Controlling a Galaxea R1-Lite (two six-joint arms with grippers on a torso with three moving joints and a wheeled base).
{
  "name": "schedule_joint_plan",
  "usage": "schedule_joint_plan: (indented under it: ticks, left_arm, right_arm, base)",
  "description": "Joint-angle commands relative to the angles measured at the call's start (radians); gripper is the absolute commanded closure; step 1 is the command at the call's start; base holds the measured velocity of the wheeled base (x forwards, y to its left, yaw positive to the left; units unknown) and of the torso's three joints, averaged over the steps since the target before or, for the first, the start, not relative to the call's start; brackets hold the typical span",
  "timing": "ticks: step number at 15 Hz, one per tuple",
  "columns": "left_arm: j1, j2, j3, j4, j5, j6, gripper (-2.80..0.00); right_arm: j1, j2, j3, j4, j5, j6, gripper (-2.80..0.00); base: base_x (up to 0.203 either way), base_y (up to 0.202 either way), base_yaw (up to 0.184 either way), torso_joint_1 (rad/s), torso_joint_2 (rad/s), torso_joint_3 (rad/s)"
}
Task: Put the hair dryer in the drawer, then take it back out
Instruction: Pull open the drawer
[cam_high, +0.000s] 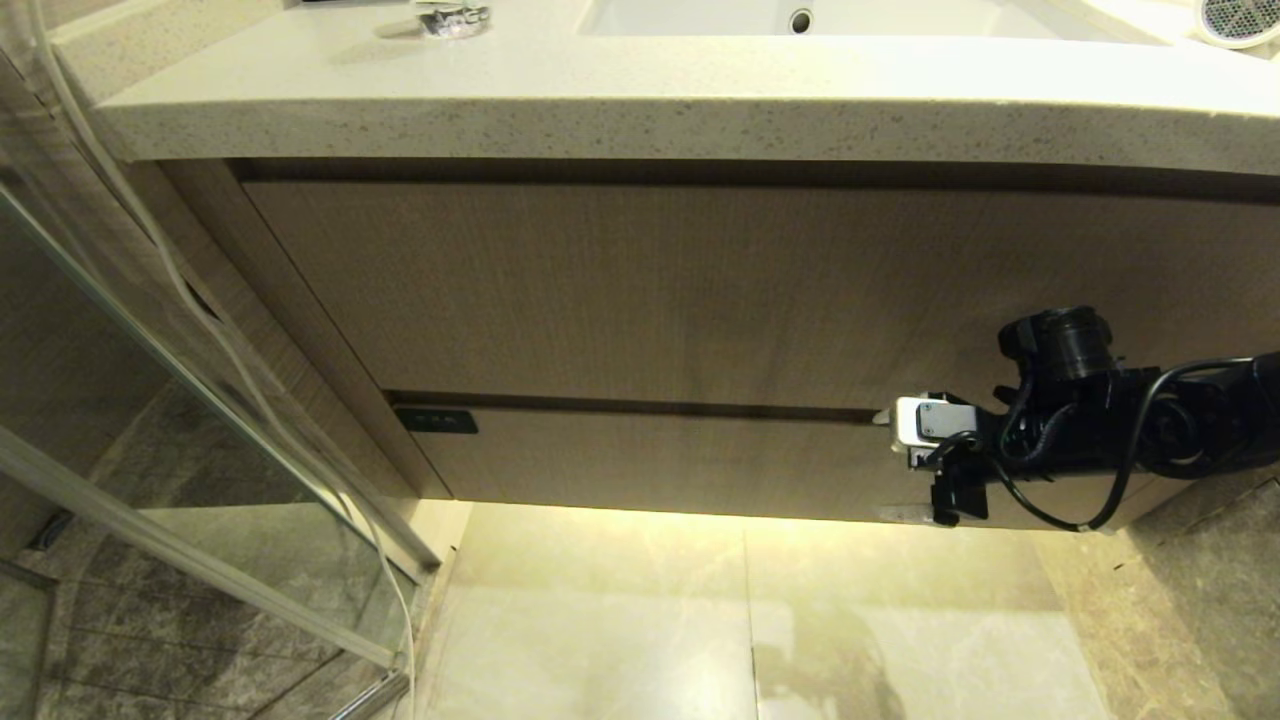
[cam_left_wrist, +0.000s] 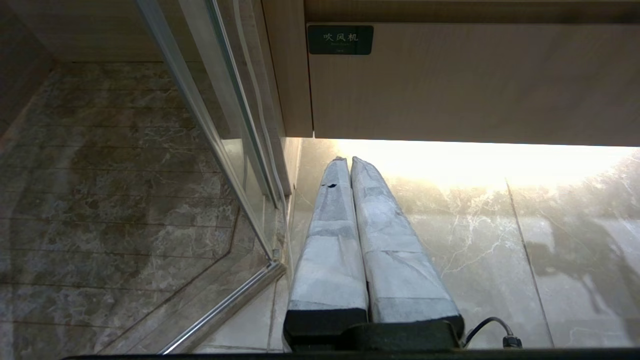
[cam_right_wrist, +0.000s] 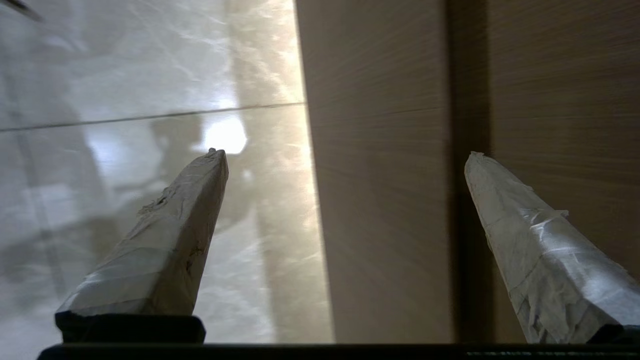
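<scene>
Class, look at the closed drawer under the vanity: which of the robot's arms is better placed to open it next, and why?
The right. Its hand is open at the right end of the drawer, fingers straddling the front by the top seam. The left hand is shut, low over the floor, short of the drawer.

Head view: from above and in front of the vanity, angled steeply down across counter (cam_high: 640, 110), drawer (cam_high: 680, 465) and floor (cam_high: 760, 620). Left wrist view: low, close to the floor, facing the drawer's (cam_left_wrist: 475, 85) tagged end past shut fingers (cam_left_wrist: 330, 240); shares tag (cam_left_wrist: 340, 40) (cam_high: 436, 421), glass door (cam_left_wrist: 220, 125) and floor with the head view. Right wrist view: rolled sideways, very near the drawer front (cam_right_wrist: 380, 200), looking between spread fingers (cam_right_wrist: 165, 250); shares the seam (cam_right_wrist: 465, 125) above the drawer with the head view.
</scene>
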Motion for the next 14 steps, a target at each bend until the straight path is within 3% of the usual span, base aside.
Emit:
schedule_joint_plan:
  ticks: [1, 14]
  left_arm:
    - [0.0, 0.0, 0.0, 0.0, 0.0, 0.0, 0.0]
    - [0.0, 0.0, 0.0, 0.0, 0.0, 0.0, 0.0]
  right_arm:
    - [-0.003, 0.021, 0.005, -0.031, 0.006, -0.034, -2.8]
    - [0.064, 0.107, -0.001, -0.104, -0.023, -0.04, -2.8]
  base:
    - [0.0, 0.0, 0.0, 0.0, 0.0, 0.0]
    - [0.0, 0.0, 0.0, 0.0, 0.0, 0.0]
